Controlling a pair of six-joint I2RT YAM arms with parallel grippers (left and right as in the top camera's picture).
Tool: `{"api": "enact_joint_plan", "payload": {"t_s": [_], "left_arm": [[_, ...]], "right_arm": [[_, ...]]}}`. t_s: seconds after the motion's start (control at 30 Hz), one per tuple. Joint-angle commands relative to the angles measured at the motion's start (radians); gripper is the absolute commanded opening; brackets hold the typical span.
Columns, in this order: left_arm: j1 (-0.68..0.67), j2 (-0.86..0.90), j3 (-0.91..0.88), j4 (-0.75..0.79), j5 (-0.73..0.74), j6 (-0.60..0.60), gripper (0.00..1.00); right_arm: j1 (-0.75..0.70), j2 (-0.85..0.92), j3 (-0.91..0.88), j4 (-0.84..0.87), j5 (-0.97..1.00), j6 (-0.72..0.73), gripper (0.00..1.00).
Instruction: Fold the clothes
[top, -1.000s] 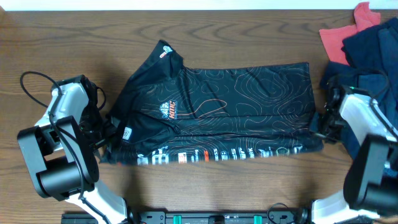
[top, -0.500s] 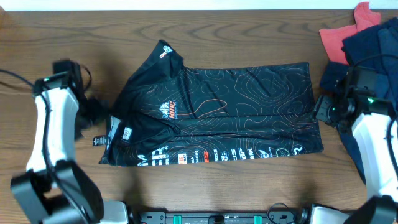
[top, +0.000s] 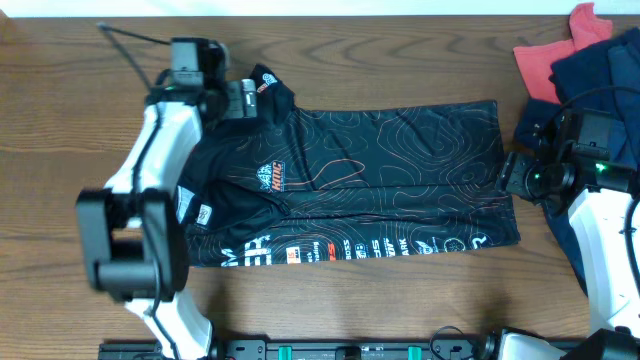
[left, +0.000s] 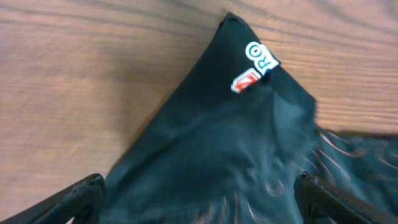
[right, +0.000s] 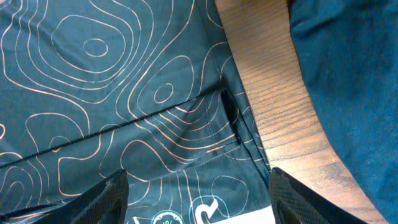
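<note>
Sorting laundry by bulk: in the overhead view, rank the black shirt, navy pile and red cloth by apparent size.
1. black shirt
2. navy pile, though the frame edge cuts it off
3. red cloth

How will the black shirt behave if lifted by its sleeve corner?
Probably floppy: the black shirt lies flat with soft creases, so it would drape from a pinch. Likely light, its folded layers stacking thin. Pushed, it would probably bunch.

Dark brown wood-grain table (top: 380, 60) fills the view; pale strip (top: 300, 6) along far edge; soft, even light.
</note>
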Motion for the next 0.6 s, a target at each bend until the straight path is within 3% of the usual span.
{"api": "enact_joint_plan", "payload": {"t_s": [0.0,0.33,0.57], "left_arm": [[0.000,0.084,0.059,0.051,-0.059,0.070,0.98],[0.000,0.214,0.063,0.206,-0.075,0.085,1.00],[0.000,0.274,0.063,0.253,-0.078,0.085,0.95]], "right_arm": [[0.004,-0.008,0.003,-0.010,-0.012,-0.019,0.70],[0.004,-0.008,0.003,-0.010,-0.012,-0.019,0.70],[0.004,-0.008,0.003,-0.009,-0.012,-0.019,0.69]]}}
